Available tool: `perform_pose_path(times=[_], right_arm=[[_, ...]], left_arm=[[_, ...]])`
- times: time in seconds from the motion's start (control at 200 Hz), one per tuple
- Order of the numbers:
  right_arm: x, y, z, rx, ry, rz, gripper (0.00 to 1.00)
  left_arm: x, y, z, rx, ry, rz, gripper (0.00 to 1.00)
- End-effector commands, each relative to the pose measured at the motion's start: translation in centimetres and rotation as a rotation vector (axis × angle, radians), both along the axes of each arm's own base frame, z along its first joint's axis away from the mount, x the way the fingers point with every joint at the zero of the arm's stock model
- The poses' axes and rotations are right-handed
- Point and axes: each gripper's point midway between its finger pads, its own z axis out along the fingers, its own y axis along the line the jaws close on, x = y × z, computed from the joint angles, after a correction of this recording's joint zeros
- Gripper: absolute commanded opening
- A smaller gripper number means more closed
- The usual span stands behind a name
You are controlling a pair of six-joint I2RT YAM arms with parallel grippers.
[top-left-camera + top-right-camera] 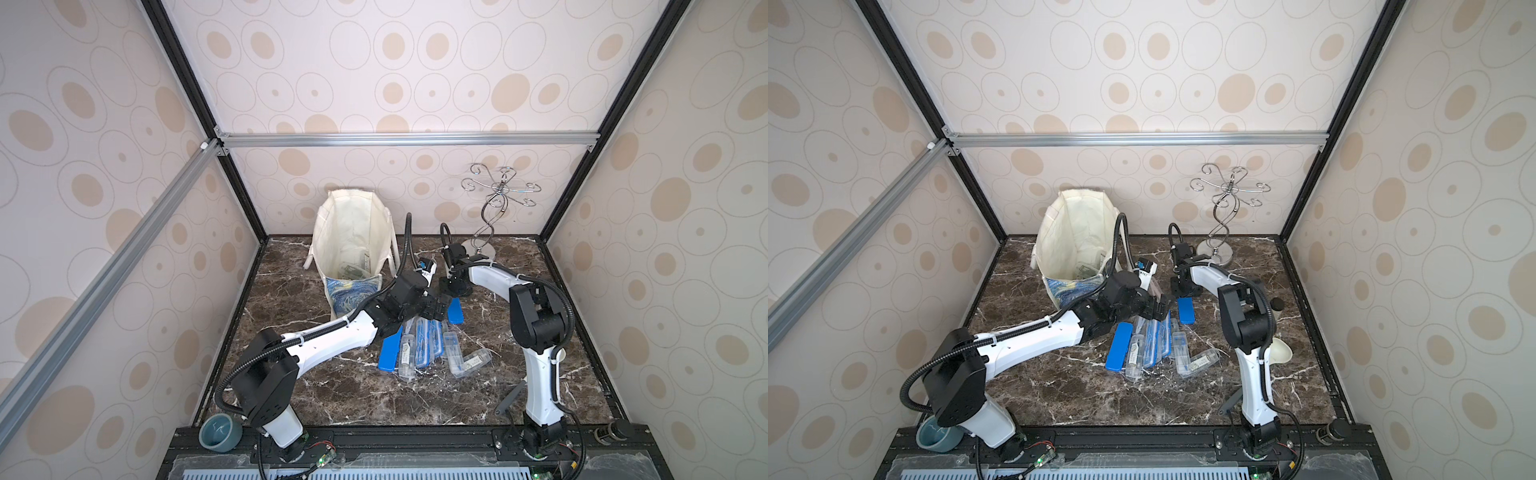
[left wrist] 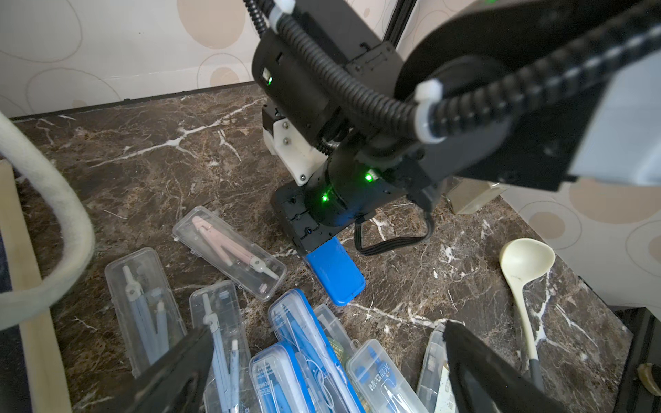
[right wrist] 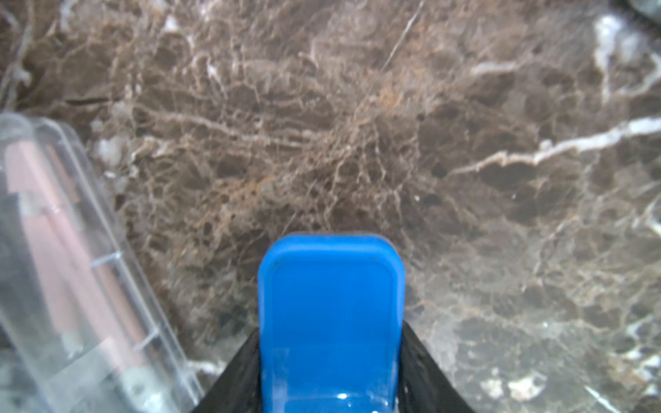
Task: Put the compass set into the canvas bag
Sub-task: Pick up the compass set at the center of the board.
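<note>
Top view: right gripper [image 1: 455,296] clamped on blue compass case [image 1: 456,312]; canvas bag [image 1: 332,232] well apart, to its left.
Left wrist view: left gripper [image 2: 325,330] spread wide, empty, above clear compass cases [image 2: 307,339].
Right wrist view: held across long sides; probably light, rigid, slick.

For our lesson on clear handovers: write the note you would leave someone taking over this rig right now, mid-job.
Left gripper: open, holding nothing, hovering over the pile of compass cases.
Right gripper: jaws closed against the sides of a blue case, which lies on the marble table.
Canvas bag: upright at the back, mouth open.
Done: some cases seem to lie inside the bag.
Left: lift the blue case into the bag, then clear the pile.
</note>
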Motion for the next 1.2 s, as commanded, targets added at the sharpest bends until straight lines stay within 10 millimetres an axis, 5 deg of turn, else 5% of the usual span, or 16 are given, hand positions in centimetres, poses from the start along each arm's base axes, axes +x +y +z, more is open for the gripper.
perform_pose_path(times=[0.0, 0.34, 0.66, 0.935, 1.19], right_arm=[[0.2, -0.2, 4.4, 0.085, -0.072, -0.031, 0.50], [-1.0, -0.9, 13.3, 0.238, -0.243, -0.048, 0.50], [-3.5, -0.9, 19.3, 0.349, -0.386, -0.054, 0.50], [-5.3, -1.4, 22.2, 0.384, -0.466, -0.058, 0.50], [-5.9, -1.4, 22.9, 0.400, -0.478, -0.045, 0.49]], left_arm=[[0.4, -0.5, 1.8, -0.043, -0.024, 0.019, 1.00], [0.3, -1.1, 1.7, -0.082, -0.020, 0.005, 1.00], [0.5, -3.5, 2.3, -0.220, 0.012, -0.036, 0.99], [0.8, -6.4, 3.2, -0.357, 0.031, -0.093, 0.88], [-0.1, -8.6, 4.2, -0.493, 0.037, -0.194, 0.74]])
